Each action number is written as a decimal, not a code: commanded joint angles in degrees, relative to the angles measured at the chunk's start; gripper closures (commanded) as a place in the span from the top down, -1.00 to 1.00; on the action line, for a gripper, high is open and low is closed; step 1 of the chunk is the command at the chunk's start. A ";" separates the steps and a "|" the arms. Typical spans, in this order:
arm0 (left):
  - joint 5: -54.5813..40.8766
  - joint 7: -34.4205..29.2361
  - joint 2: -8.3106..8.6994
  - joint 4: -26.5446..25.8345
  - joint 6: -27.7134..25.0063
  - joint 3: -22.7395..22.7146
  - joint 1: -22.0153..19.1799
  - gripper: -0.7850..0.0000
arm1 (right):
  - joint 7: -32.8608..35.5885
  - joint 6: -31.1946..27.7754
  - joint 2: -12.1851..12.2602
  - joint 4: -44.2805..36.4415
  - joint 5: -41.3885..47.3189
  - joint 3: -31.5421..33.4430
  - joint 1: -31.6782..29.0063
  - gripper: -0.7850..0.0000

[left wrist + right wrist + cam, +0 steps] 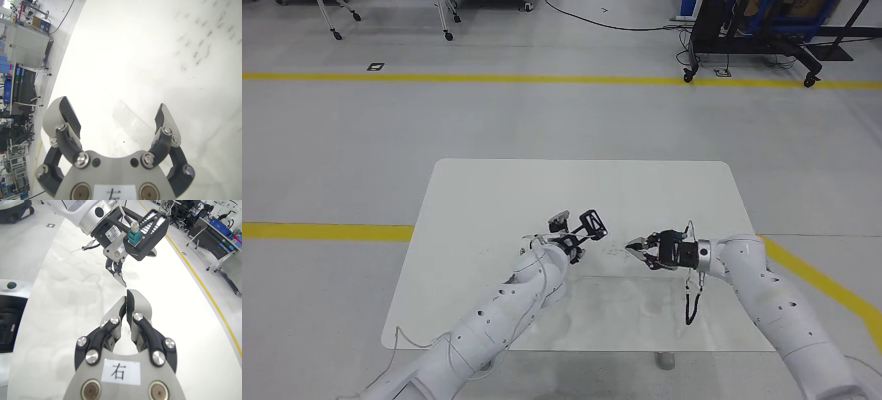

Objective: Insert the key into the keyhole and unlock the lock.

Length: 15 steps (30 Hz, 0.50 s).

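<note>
Grey floor (342, 150) all round. One yellow line (542, 77) runs well beyond the surface's far edge. A second yellow line (322, 231) runs level with the surface's middle and shows on both sides of it.

White surface (492, 190), rounded corners.

Left arm (492, 320) comes in over the surface's near edge, right arm (772, 300) over its near right corner. Both end near the surface's middle, facing each other, close but apart.

The left wrist carries a black slotted camera bracket (149, 232), held above the surface, with a teal plug (134, 236) seated in it.

Left hand (112, 102): above the surface, tilted down at it. Jaws are spread wide, the ribbed pads (70, 113) are bare and it grips nothing.

Right hand (127, 293): low over the surface, roughly level with it, and you see it aimed at the left hand. Its fingers (130, 302) are pressed together pad to pad, and you can see nothing clamped between them.

On the surface below the left hand lies a faint clear patch (128, 117), flat. You can't tell what it is.

A scatter of small dark scuff marks (204, 37) sits on the surface, off to one side of that patch, plus a few black specks (123, 141).

Key and lock: you can't tell where they sit relative to the surface.
</note>
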 commanded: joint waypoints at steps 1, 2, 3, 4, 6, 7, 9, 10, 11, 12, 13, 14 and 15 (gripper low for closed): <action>1.14 0.52 0.28 -1.93 0.75 -1.00 0.63 1.00 | -0.28 0.52 0.21 0.27 -0.69 -0.07 0.27 -1.00; 1.68 0.56 0.52 -3.53 0.88 -1.64 1.23 1.00 | -0.28 0.52 0.21 0.27 -0.69 -0.07 0.27 -1.00; 1.56 0.57 0.71 -4.89 0.53 -2.15 1.80 1.00 | -0.28 0.52 0.21 0.27 -0.69 -0.07 0.27 -1.00; 1.56 0.57 0.71 -4.89 0.53 -2.15 1.80 1.00 | -0.28 0.52 0.21 0.27 -0.69 -0.07 0.27 -1.00; 1.56 0.57 0.71 -4.89 0.53 -2.15 1.80 1.00 | -0.28 0.52 0.21 0.27 -0.69 -0.07 0.27 -1.00; 1.56 0.57 0.71 -4.89 0.53 -2.15 1.80 1.00 | -0.28 0.52 0.21 0.27 -0.69 -0.07 0.27 -1.00; 1.56 0.57 0.71 -4.89 0.53 -2.15 1.80 1.00 | -0.28 0.52 0.21 0.27 -0.69 -0.07 0.27 -1.00; 1.54 0.85 0.73 -5.05 0.90 -2.36 1.92 1.00 | -0.28 0.52 0.21 0.27 -0.69 -0.07 0.27 -1.00; 1.70 1.92 0.95 -5.93 2.70 -3.49 2.69 1.00 | 0.02 0.73 0.19 0.24 -0.57 -0.14 0.15 -1.00; 1.90 3.45 1.36 -7.50 4.85 -5.16 4.06 1.00 | 1.10 1.40 0.03 -0.22 0.33 -0.42 -0.18 -1.00; 1.61 5.51 1.92 -9.65 6.53 -7.28 5.98 1.00 | 0.46 0.53 -0.20 -0.97 2.70 -0.81 -0.40 -1.00; 0.20 8.23 2.66 -12.22 7.67 -10.19 8.70 1.00 | -0.01 -0.07 -0.33 -1.11 4.55 -1.29 -0.47 -1.00; -1.44 11.38 3.49 -15.26 7.94 -13.51 11.71 1.00 | 0.59 -0.07 -0.35 -0.84 5.53 -1.74 -0.21 -1.00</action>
